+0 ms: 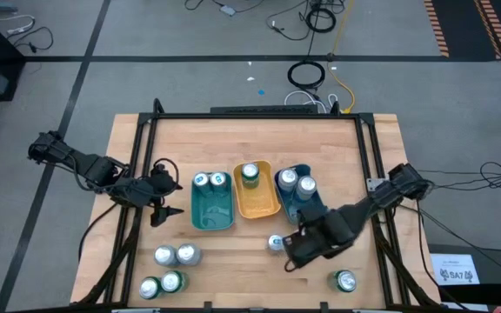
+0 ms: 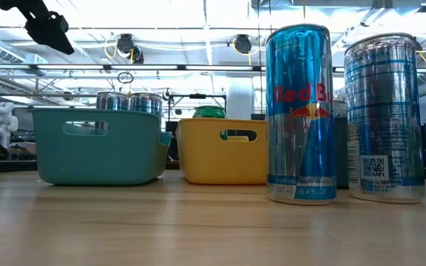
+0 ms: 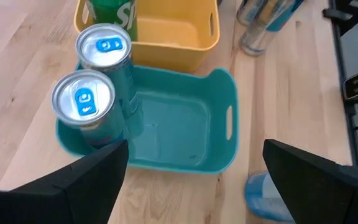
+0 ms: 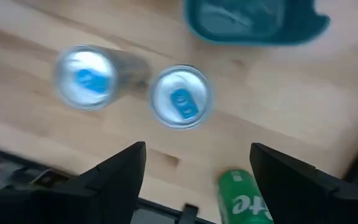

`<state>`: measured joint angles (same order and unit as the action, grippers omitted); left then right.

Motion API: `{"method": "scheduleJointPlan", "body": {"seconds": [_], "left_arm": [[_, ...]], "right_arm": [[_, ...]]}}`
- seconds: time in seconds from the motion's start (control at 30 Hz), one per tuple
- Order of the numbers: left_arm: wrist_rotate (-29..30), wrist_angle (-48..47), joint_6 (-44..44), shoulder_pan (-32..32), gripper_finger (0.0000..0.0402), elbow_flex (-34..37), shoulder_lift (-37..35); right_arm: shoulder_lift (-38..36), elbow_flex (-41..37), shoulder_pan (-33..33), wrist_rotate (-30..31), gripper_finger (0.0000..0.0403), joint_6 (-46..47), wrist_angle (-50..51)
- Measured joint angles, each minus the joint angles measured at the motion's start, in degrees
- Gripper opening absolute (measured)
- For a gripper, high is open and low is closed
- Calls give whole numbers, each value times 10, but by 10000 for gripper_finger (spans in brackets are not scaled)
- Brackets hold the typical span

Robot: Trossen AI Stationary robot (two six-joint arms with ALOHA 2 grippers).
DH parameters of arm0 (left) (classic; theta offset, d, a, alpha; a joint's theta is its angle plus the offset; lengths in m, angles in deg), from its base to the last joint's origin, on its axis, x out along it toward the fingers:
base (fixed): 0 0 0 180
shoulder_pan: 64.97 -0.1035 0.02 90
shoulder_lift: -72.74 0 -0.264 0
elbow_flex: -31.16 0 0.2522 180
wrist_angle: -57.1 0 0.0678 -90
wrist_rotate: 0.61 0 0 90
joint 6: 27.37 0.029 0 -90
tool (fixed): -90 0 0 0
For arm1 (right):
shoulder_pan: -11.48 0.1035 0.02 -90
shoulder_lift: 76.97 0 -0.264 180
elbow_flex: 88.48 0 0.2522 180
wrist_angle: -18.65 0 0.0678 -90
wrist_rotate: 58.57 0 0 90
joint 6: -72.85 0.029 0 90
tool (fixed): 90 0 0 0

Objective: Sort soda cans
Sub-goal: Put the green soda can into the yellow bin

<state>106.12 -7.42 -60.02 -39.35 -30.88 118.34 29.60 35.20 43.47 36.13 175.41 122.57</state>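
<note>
While every soda can [image 1: 345, 280] stands upright, both the left tool [image 1: 159, 198] and right tool [image 1: 296, 254] gape, released.

Your right gripper [image 4: 194, 180] hangs with fingers spread above the table [image 4: 272, 106]; two silver-topped cans [image 4: 180, 97] stand ahead of them, a green can [image 4: 244, 198] lies between, teal tray [image 4: 253, 22] beyond.

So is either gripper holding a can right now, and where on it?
Nothing is held. The left gripper and the right gripper are both open, with no can between their fingers.
</note>
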Motion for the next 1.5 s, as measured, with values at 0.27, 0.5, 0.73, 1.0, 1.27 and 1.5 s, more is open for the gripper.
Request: {"method": "scheduleJointPlan", "body": {"seconds": [0.27,0.5,0.73,1.0,1.27,1.5], "left_arm": [[13,25,-76,0,381,0,0],[15,-13,-193,0,381,0,0],[26,-18,-255,0,381,-21,35],[43,-60,-253,0,381,-131,167],[31,25,-237,-1,381,-173,231],[33,105,-240,-9,381,-174,250]], "right_arm": [[-4,40,100,186,279,36,-4],[10,40,199,268,279,69,-4],[14,34,274,325,279,92,-2],[15,-18,348,347,279,134,-2],[14,-68,395,348,279,165,-1],[14,-80,423,348,279,161,-2]]}}
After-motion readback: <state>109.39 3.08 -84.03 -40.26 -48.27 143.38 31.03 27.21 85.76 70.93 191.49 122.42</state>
